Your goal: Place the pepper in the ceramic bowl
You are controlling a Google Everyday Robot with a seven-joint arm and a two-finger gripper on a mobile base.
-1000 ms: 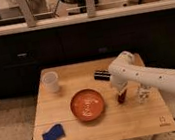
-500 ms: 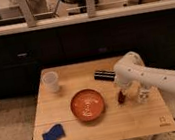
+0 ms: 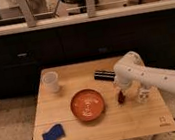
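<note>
The ceramic bowl (image 3: 87, 105), orange-red with pale marks at its centre, sits in the middle of the wooden table (image 3: 140, 121). The pepper (image 3: 120, 98) is small and dark red. It lies just right of the bowl's rim, on the table. My gripper (image 3: 120, 92) comes down from the white arm on the right and is partly open above the pepper. The pepper is outside the bowl.
A white cup (image 3: 51, 82) stands at the back left. A black rectangular bar (image 3: 103, 74) lies at the back, behind the gripper. A blue sponge (image 3: 53, 135) lies at the front left corner. A pale small bottle (image 3: 144, 95) stands right of the gripper.
The arm's upper joint has shifted slightly to the right. The gripper and pepper stay almost in the same place beside the bowl's right rim.
</note>
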